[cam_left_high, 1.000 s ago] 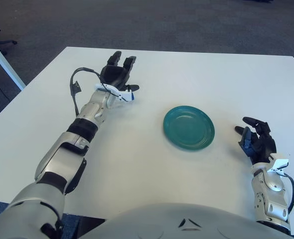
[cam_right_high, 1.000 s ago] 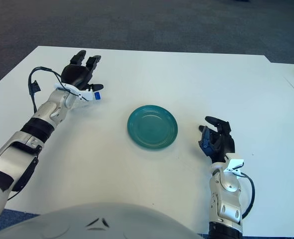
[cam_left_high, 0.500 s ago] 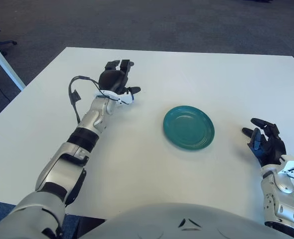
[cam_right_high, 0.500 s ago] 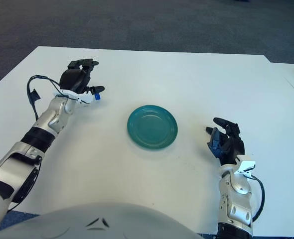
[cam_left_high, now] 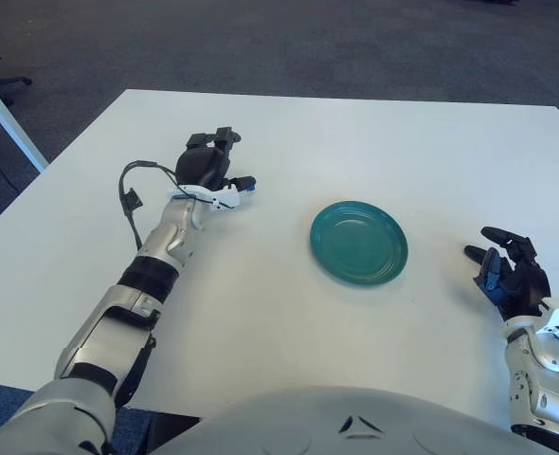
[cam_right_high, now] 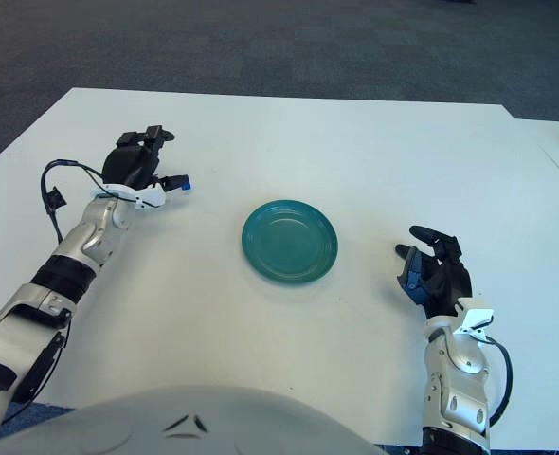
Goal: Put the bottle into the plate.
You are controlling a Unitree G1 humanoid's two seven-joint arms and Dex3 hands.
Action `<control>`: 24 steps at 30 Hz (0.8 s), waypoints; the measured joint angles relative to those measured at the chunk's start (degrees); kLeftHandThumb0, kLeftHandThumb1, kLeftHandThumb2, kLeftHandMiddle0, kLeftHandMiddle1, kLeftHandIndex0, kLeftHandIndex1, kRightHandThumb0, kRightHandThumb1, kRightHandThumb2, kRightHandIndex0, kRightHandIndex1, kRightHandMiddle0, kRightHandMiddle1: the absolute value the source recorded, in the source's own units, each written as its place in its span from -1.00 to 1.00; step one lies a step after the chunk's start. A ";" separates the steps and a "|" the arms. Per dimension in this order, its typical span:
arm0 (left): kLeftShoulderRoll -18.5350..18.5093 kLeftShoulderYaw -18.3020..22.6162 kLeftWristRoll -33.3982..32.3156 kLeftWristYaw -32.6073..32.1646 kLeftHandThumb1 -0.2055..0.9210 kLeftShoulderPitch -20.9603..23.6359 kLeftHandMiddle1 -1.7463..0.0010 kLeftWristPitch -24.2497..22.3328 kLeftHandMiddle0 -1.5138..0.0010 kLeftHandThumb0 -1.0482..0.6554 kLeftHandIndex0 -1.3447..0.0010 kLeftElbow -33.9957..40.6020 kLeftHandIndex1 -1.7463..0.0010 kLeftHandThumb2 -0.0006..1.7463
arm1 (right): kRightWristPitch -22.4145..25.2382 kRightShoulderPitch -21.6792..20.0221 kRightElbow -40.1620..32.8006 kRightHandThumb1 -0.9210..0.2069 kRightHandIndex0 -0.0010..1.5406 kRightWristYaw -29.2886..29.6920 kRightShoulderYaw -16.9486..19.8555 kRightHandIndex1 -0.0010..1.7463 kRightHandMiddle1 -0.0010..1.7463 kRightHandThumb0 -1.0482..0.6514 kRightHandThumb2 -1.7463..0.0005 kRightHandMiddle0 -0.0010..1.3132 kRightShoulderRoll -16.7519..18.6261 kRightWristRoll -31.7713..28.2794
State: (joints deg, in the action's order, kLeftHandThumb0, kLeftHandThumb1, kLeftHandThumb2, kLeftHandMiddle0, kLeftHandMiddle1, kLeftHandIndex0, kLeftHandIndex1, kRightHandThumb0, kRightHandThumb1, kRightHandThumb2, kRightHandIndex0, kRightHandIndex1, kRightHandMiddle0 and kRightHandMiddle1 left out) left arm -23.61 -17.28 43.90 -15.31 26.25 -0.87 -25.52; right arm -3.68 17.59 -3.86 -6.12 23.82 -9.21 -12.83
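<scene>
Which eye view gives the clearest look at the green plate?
Either works. The right eye view shows the green plate nearer the frame's centre, whole and unobstructed. The left eye view also shows it whole, shifted right of centre. Nothing lies in it in either view.

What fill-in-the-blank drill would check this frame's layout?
1. The plate is coloured ____.
2. The plate holds ____.
3. The hand showing right of the plate is the ____ hand.
4. The left hand shows to the ____ of the plate, above the white table.

Missing words: teal; nothing; right; left
</scene>
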 measured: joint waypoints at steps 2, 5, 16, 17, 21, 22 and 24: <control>-0.46 0.52 -0.23 0.01 1.00 -0.70 0.33 -0.16 0.79 -1.00 1.00 0.66 -0.42 -0.53 | 0.00 0.03 0.10 -0.53 -0.38 -0.08 0.13 0.24 0.42 -0.32 -0.19 -0.92 -0.10 -0.07; -1.09 1.12 -0.57 0.01 1.00 -1.85 0.34 -0.36 0.79 -1.00 1.00 1.22 -0.42 -0.54 | 0.00 0.00 0.28 -0.54 -0.37 -0.45 0.37 0.24 0.42 -0.34 -0.17 -0.89 -0.14 -0.57; -1.95 1.39 -0.68 0.40 1.00 -4.24 0.35 -1.24 0.80 -1.00 1.00 0.32 -0.37 -0.52 | -0.79 -0.36 1.75 -0.59 -0.41 -1.62 1.02 0.22 0.41 -0.38 -0.16 -0.77 -1.10 -1.58; -2.03 1.39 -0.67 0.40 1.00 -4.24 0.35 -1.28 0.79 -1.00 1.00 0.05 -0.36 -0.52 | -0.84 -0.36 1.82 -0.61 -0.41 -1.78 1.02 0.22 0.41 -0.38 -0.15 -0.77 -1.23 -1.58; -2.27 1.39 -0.64 0.40 1.00 -4.24 0.36 -1.74 0.79 -1.00 1.00 -0.76 -0.35 -0.53 | -0.91 -0.36 2.05 -0.64 -0.42 -2.42 1.03 0.22 0.40 -0.38 -0.13 -0.77 -1.65 -1.58; -2.29 1.38 -0.63 0.40 1.00 -4.23 0.36 -1.83 0.79 -1.00 1.00 -1.02 -0.34 -0.53 | -0.93 -0.36 2.10 -0.65 -0.42 -2.62 1.03 0.22 0.39 -0.38 -0.13 -0.78 -1.76 -1.59; -2.32 1.36 -0.63 0.42 1.00 -4.23 0.36 -1.87 0.78 -1.00 1.00 -1.53 -0.34 -0.53 | -0.93 -0.36 2.20 -0.66 -0.42 -2.89 1.03 0.21 0.39 -0.38 -0.11 -0.78 -2.00 -1.60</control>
State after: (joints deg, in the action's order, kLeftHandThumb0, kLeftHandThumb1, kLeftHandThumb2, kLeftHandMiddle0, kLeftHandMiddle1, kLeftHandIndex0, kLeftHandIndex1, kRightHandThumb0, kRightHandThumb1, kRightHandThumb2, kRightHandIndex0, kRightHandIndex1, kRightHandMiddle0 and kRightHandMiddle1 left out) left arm -25.93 -15.93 43.27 -14.89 22.02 -2.74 -27.05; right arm -4.61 17.23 -1.66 -9.01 24.85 -11.21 -14.43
